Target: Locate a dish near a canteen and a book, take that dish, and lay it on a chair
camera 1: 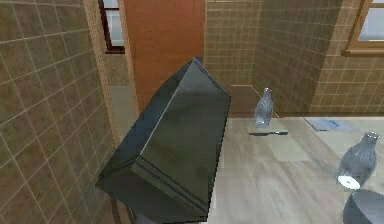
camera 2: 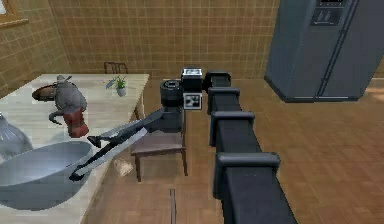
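The tall dark grey refrigerator point(camera 2: 325, 50) stands against the tiled wall, well apart from the gripper point(camera 2: 82, 160) and beyond the arm. A small panel sits high on its door, too small for any lettering to be read. The dark square-section arm point(camera 2: 240, 150) ends in two white squares point(camera 2: 193, 99) bearing black marks, which are blocky patterns and not words.

The light wooden table point(camera 2: 100, 100) lies under the gripper's fingers point(camera 2: 110, 145). In the forward view, a large dark box-like slab point(camera 1: 175, 140) leans tilted at that table's near end and hides much of the plain orange-brown door point(camera 1: 165, 45) behind it.

A wooden chair with a dark seat point(camera 2: 165, 142) is drawn up to the table edge, just below the gripper's dark body.

The dish, a wide grey metal bowl point(camera 2: 40, 172), rests on the table right at the gripper's far end, and its inside shows bare metal. Its rim also appears in the forward view's lower right corner point(camera 1: 365, 210). With the bowl sitting there on the tabletop, it cannot be told whether the gripper holds anything.

A clear bottle point(camera 2: 6, 135) stands beyond the bowl from the gripper, and the forward view shows it too point(camera 1: 360, 160). A second clear bottle point(camera 1: 265, 107) stands farther along the table, with a thin dark utensil point(camera 1: 268, 131) lying at its foot and a flat pale blue thing point(camera 1: 325, 124), perhaps the book, near it.

Just above the fingers stands a red rounded thing point(camera 2: 78, 122). Behind it is a grey-brown lump point(camera 2: 60, 93) whose nature cannot be told. A small green potted plant point(camera 2: 120, 86) stands farther out on the table.
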